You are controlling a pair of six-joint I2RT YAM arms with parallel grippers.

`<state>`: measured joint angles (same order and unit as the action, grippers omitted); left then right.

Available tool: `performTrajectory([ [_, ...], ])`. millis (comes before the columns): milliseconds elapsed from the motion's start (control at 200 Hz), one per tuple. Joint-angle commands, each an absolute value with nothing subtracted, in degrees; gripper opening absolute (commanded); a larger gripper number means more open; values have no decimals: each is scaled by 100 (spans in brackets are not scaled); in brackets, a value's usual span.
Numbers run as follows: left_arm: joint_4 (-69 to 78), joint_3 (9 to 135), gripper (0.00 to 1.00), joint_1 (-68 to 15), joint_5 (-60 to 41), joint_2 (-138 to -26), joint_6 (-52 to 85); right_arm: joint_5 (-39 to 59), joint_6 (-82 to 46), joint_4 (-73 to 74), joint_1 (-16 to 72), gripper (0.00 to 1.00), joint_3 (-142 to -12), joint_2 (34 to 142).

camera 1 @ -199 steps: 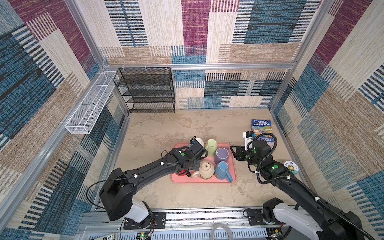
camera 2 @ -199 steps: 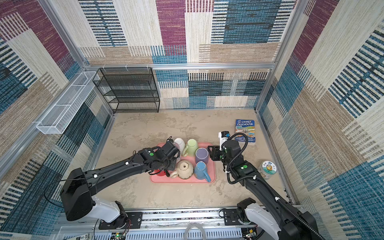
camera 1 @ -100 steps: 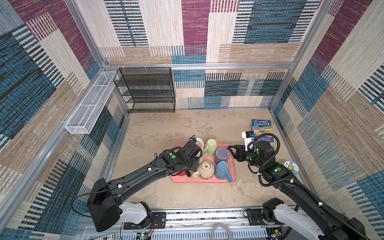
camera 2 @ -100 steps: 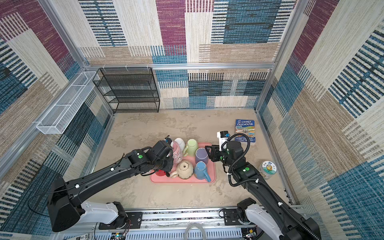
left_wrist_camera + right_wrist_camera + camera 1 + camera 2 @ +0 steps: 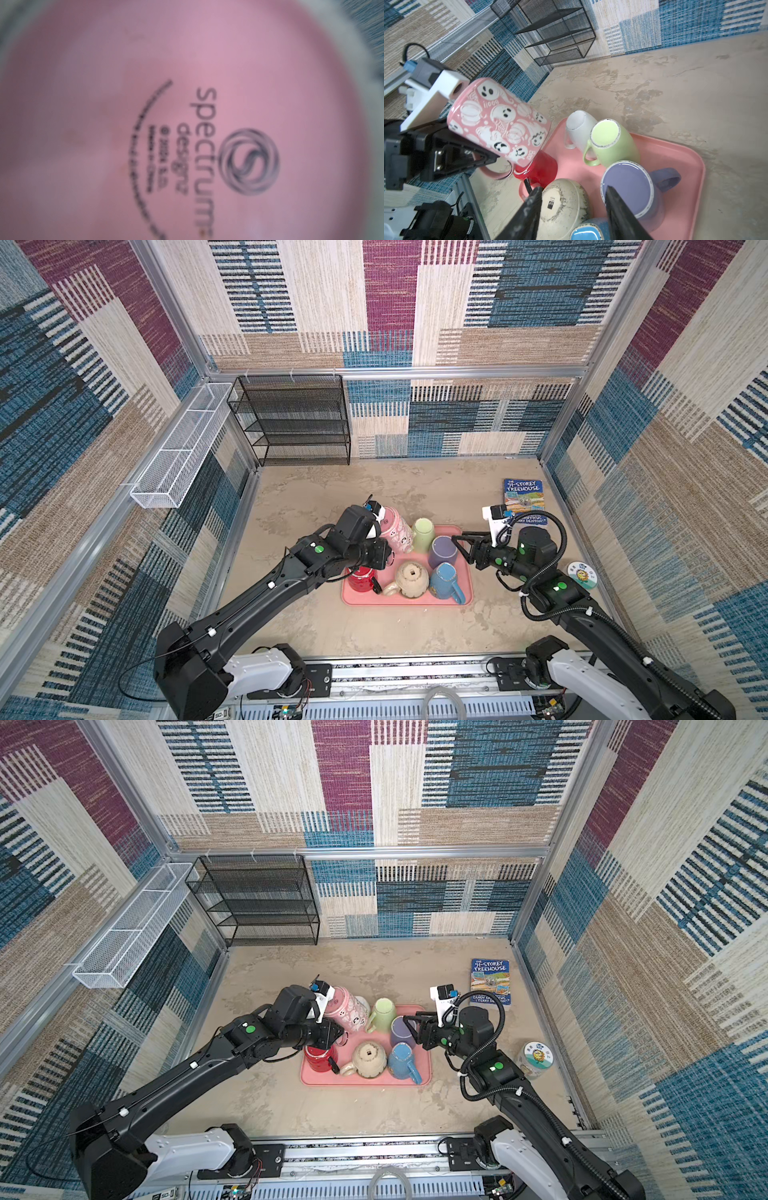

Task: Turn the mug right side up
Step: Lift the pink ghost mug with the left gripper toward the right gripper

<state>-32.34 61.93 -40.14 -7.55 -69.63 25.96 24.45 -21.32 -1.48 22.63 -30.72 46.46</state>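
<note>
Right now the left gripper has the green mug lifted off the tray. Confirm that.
Not the green mug: the left gripper has the pink ghost mug lifted off the tray, as the right wrist view shows. The green mug sits upside down on the tray.

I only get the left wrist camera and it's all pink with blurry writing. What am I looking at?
Observer: The bottom of a pink ghost mug. The left gripper has its jaws shut on the mug's handle.
Operator: Is it sitting on the tray?
Observer: No. It is lifted and tilted, close to a red mug that stands on the pink tray.
Operator: What's the other arm doing?
Observer: The right gripper hangs open beside the purple mug, holding nothing.
</note>
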Motion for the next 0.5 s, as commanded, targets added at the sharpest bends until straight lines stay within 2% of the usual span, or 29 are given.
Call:
performTrajectory([
  [0,-2145,6243,0,-3726,-1665,-6863,2589,3154,-2281,494,2271,55,-2947,4554],
  [145,-1495,6236,0,-3348,-2430,-6886,2774,4013,-2930,1531,2272,62,-2599,4632],
  [496,37,6217,0,-3076,-3636,-7160,3381,5160,-4430,4101,2273,66,-2421,5543],
])
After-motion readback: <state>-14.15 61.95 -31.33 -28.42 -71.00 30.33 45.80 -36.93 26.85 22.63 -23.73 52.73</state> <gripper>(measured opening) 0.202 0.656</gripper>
